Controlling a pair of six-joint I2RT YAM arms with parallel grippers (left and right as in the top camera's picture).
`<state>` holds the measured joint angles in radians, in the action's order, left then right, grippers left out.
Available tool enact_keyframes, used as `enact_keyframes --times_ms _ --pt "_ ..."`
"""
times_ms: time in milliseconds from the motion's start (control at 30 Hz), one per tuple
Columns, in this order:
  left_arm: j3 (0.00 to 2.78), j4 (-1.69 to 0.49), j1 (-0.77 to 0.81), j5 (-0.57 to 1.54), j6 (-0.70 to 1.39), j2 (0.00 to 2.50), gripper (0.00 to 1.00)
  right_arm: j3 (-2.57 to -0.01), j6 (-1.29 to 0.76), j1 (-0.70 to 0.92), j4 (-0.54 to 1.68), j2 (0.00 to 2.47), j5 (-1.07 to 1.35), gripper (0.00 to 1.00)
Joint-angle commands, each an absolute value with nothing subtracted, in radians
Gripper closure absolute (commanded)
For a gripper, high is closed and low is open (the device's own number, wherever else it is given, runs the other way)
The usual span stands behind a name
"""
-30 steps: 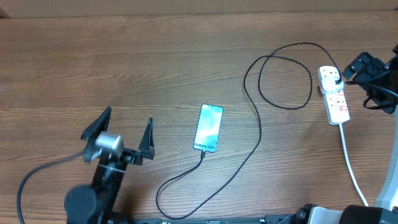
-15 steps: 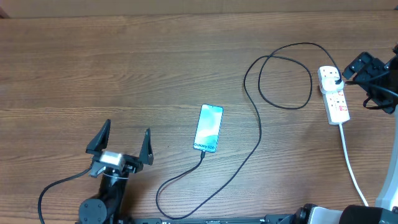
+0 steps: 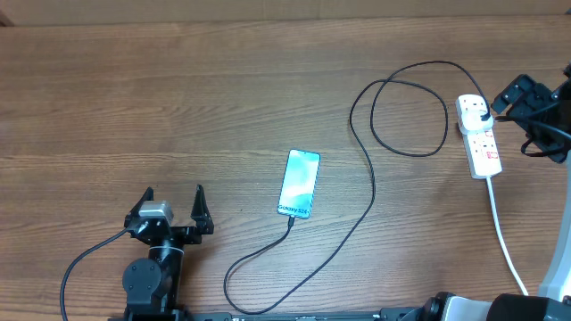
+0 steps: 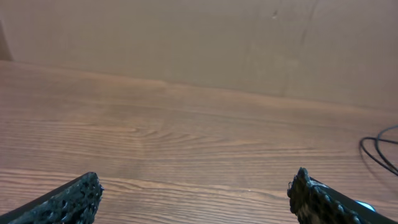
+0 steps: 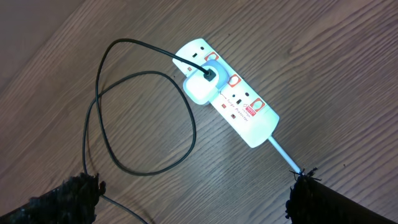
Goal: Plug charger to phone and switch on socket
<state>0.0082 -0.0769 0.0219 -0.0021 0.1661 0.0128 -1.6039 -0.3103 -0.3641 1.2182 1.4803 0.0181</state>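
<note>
The phone (image 3: 299, 183) lies flat mid-table, its screen glowing light blue. The charger (image 3: 370, 183), a thin black cable, meets the phone's near short edge, curls toward the front and loops back to the socket (image 3: 480, 135). In the right wrist view the charger (image 5: 143, 118) ends in a white plug (image 5: 202, 85) seated in the socket (image 5: 233, 106), a white strip with red switches. My right gripper (image 5: 196, 193) hovers open above the socket, holding nothing. My left gripper (image 3: 169, 207) stands open and empty left of the phone, its fingertips (image 4: 68, 202) wide apart.
The socket's white cord (image 3: 504, 241) runs to the front right edge of the table. A brown wall (image 4: 199, 43) rises behind the wooden table (image 3: 178, 89). My left arm's base (image 3: 147, 281) sits at the front edge.
My left gripper has drawn back toward the front edge and now points more level, still open. The right arm, phone, charger and socket have not moved.
</note>
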Motion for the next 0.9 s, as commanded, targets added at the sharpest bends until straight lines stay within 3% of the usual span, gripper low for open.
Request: enact_keyframes --times_ms 0,867 --pt "0.005 -0.08 -0.002 -0.03 0.154 0.002 0.0 -1.605 -0.311 -0.36 1.214 1.48 0.009 0.0" --pt "0.005 -0.075 -0.041 -0.033 0.067 0.002 0.01 -1.605 -0.311 -0.36 1.214 1.48 0.009 0.0"
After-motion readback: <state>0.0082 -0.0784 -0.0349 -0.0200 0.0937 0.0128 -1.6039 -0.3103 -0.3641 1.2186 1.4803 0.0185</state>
